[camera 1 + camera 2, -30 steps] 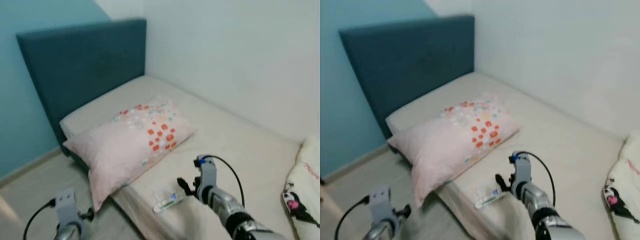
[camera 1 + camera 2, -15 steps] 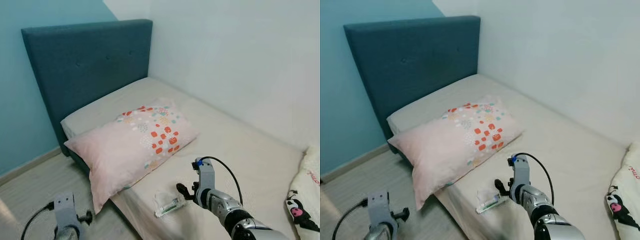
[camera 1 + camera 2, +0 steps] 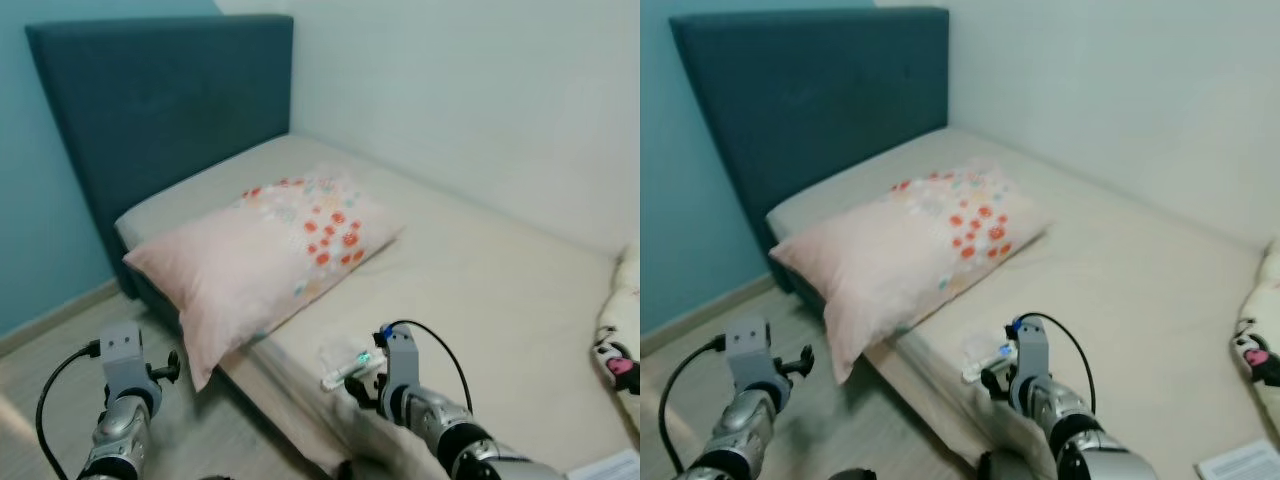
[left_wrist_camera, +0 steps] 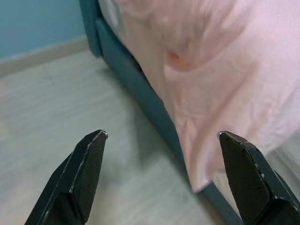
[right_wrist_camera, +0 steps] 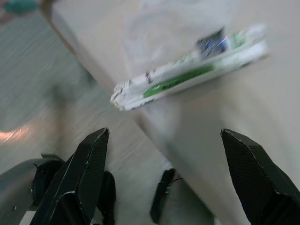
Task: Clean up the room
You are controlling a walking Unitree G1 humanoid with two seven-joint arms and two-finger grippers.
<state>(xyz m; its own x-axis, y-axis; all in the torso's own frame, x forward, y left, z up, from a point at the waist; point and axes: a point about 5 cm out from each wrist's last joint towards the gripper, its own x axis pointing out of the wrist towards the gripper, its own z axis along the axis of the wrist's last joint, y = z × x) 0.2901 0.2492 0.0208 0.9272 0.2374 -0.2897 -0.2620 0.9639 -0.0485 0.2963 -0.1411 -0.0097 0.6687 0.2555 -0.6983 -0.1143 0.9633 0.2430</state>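
Fingers [image 5: 79,173] of the right gripper [image 5: 164,173] stand wide apart with nothing between them, pointing at a white and green wrapper [image 5: 187,70] that lies on the bed [image 3: 500,290] close to its near edge. From the head camera the right gripper [image 3: 362,385] sits low over that edge, just beside the wrapper [image 3: 345,367], not touching it as far as can be told. The wrapper rests flat on the beige sheet with a crumpled bit of clear plastic around it, and past the mattress edge the wooden floor [image 5: 42,84] shows, blurred.

The left gripper [image 4: 164,178] is also spread wide and holds nothing. It hangs over the pale floor [image 4: 70,117] beside the bed, aimed at the teal bed frame [image 4: 136,93] and at the corner of a pink pillow [image 4: 225,79] that droops over the side of the mattress. In the head view the left gripper [image 3: 165,365] is near the lower corner of that pillow [image 3: 260,260], apart from it.

The pillow lies slanted across the head end of the bed, its far half dotted with red, orange and green spots. Behind it rises a dark teal headboard [image 3: 160,110], with a light blue wall [image 3: 40,250] to its left and a white wall [image 3: 470,90] along the far side of the bed. At the right edge of the bed lies a white cushion [image 3: 620,340] with a black and pink cartoon figure, and a sheet of paper [image 3: 1240,462] sits near the bottom right corner.
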